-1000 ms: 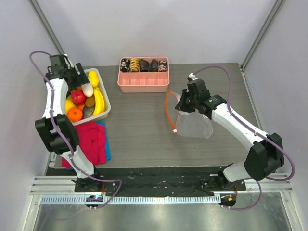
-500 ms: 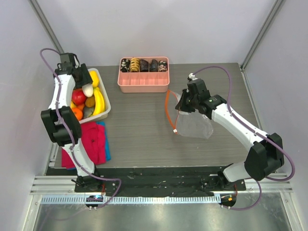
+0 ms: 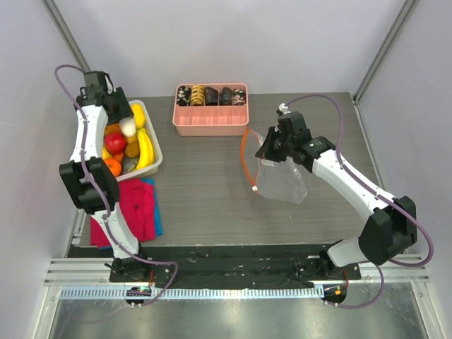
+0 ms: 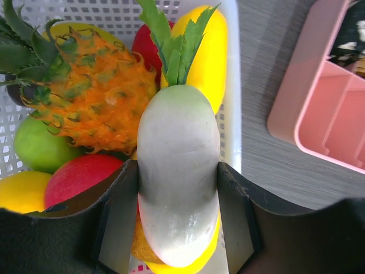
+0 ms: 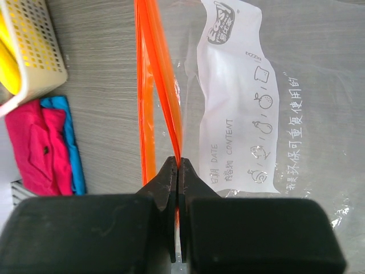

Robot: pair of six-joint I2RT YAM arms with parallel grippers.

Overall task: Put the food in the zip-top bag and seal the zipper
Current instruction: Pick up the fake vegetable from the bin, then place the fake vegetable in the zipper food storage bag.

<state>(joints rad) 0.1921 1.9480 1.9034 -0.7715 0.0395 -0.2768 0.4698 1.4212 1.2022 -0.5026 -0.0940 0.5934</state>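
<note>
The food lies in a white basket (image 3: 157, 152) at the far left. A white radish (image 4: 178, 171) with green leaves sits between the fingers of my left gripper (image 4: 177, 166), and both pads touch its sides. Beside it lie a pineapple (image 4: 97, 97), a round red fruit (image 4: 80, 177) and an orange ball (image 3: 109, 167). The clear zip-top bag (image 3: 282, 180) hangs from my right gripper above the table right of centre. My right gripper (image 5: 178, 162) is shut on one lip of its orange-red zipper (image 5: 162, 85), holding the mouth apart. The white slider (image 3: 255, 188) hangs at the strip's near end.
A pink divided tray (image 3: 212, 120) with small dark pieces stands at the back centre. Red and blue cloths (image 3: 134, 208) lie in front of the basket. Yellow bananas (image 3: 145, 145) and a green fruit (image 4: 37, 145) also fill the basket.
My left gripper has come in over the basket and narrowed onto the white radish. The right gripper has barely moved and still holds the zipper lip.
</note>
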